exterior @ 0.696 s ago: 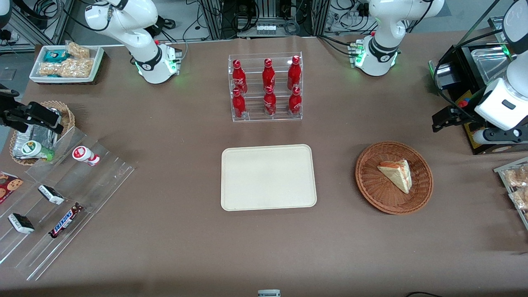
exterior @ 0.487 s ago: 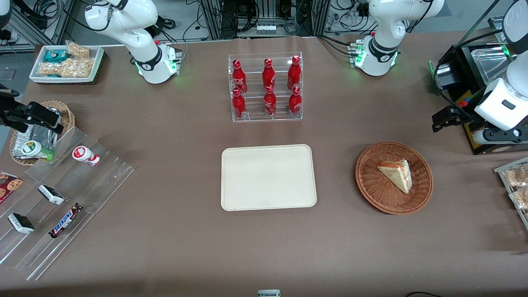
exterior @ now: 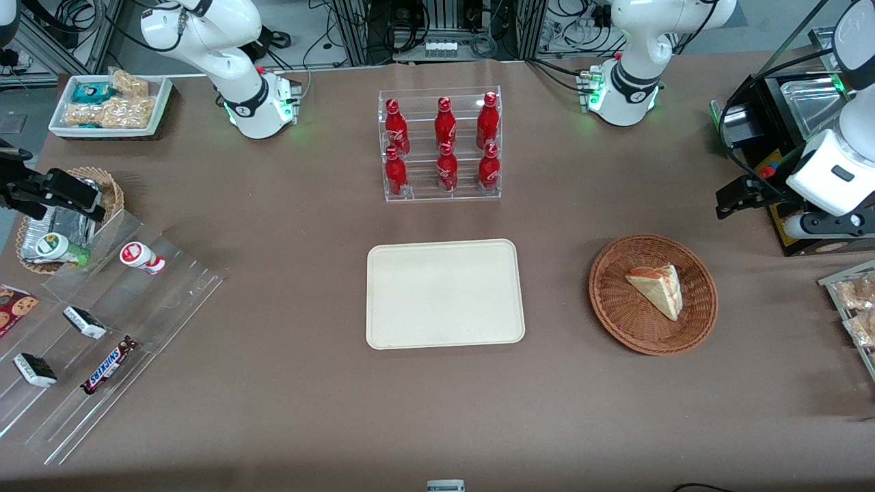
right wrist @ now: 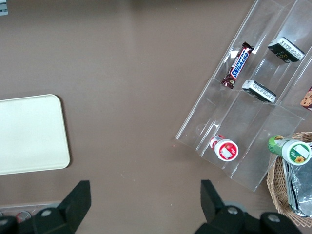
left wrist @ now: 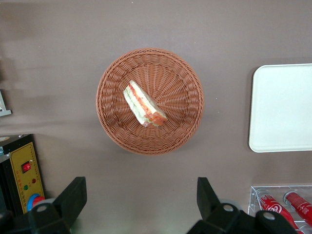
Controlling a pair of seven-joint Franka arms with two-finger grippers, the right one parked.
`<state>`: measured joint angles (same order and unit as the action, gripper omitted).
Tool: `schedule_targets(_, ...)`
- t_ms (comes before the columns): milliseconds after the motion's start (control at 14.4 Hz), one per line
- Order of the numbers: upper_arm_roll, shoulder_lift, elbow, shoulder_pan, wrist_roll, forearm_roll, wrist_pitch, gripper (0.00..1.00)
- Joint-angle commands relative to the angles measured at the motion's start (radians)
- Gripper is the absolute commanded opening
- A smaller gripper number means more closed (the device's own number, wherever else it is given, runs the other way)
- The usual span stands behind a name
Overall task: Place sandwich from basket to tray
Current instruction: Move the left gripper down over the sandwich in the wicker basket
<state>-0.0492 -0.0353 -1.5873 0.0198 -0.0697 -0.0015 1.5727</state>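
Note:
The sandwich (exterior: 657, 289) (left wrist: 144, 104), a pale wedge with an orange-red and green filling stripe, lies in the round reddish-brown wicker basket (exterior: 615, 314) (left wrist: 180, 83). The cream tray (exterior: 444, 294) (left wrist: 285, 107) rests flat beside the basket, toward the parked arm's end, with nothing on it. My left gripper (exterior: 733, 200) (left wrist: 140, 197) hangs open well above the table, a little farther from the front camera than the basket and toward the working arm's end. Nothing is between its fingers.
A clear rack of red bottles (exterior: 441, 147) (left wrist: 282, 204) stands farther from the front camera than the tray. A black control box (exterior: 765, 130) (left wrist: 22, 170) sits close to the gripper. A tray of packaged snacks (exterior: 854, 307) lies at the working arm's table edge.

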Motion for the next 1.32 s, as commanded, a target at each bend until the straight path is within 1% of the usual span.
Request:
schedule_targets(0, 0.002, -0.006, 0.001, 0.009, 0.011, 0.000, -0.006, 1.00)
schedule_targets(278, 0.000, -0.041, -0.051, 0.014, 0.010, 0.000, 0.027, 1.00)
schedule_targets(417, 0.000, -0.041, -0.130, 0.009, 0.010, 0.000, 0.100, 1.00)
schedule_targets(696, 0.002, -0.029, -0.363, 0.006, 0.001, -0.003, 0.350, 1.00)
schedule_targets(974, 0.005, -0.044, -0.520, 0.003, -0.027, 0.000, 0.556, 1.00)
schedule_targets(1113, 0.006, -0.046, -0.601, -0.003, -0.156, 0.002, 0.685, 1.00)
schedule_targets(1252, 0.006, -0.073, -0.606, -0.026, -0.373, 0.002, 0.730, 1.00)
